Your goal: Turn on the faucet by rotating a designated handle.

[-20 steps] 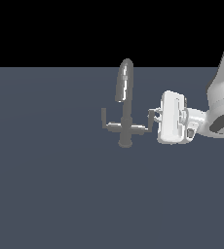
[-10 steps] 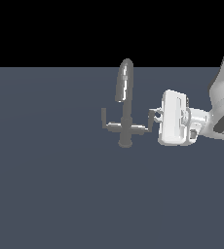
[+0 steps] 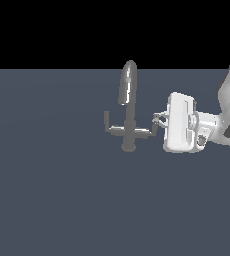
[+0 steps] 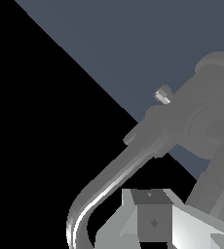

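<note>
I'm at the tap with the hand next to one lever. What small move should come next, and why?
Probably a short sideways push of the hand against the upturned tip of the handle, to keep tipping it down about its horizontal side arm. In the exterior view the fingers sit right at that tip, on the view's right, and the wrist view shows the lever close in front. Actual contact cannot be confirmed.

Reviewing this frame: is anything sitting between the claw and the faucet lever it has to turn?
Nothing visible does. In the exterior view the claw is at the upturned tip of the handle on the exterior view's right of the faucet, with only bare surface around them. The wrist view shows the same lever close in front, unobstructed. Contact cannot be confirmed.
</note>
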Tool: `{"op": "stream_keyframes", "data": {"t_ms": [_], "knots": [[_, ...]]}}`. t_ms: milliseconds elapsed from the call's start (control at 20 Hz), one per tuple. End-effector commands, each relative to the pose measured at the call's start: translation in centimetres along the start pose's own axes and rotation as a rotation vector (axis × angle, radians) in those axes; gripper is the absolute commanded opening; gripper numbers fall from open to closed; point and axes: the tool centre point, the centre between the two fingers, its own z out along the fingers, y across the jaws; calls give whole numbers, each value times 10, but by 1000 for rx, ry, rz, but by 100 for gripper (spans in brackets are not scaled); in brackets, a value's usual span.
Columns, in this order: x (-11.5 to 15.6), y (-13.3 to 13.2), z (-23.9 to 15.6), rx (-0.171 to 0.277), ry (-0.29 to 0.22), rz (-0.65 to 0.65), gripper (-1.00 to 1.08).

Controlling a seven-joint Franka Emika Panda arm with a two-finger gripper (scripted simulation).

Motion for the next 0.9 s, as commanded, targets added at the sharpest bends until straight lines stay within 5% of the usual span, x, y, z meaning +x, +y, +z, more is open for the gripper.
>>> {"op": "stream_keyframes", "data": {"t_ms": [0,700,850], "knots": [[-1,4,0,1,0,1,-100],[-25,49,1,-1,-7,-1,-100],[-20,41,2,-5,-5,-24,-100]]}}
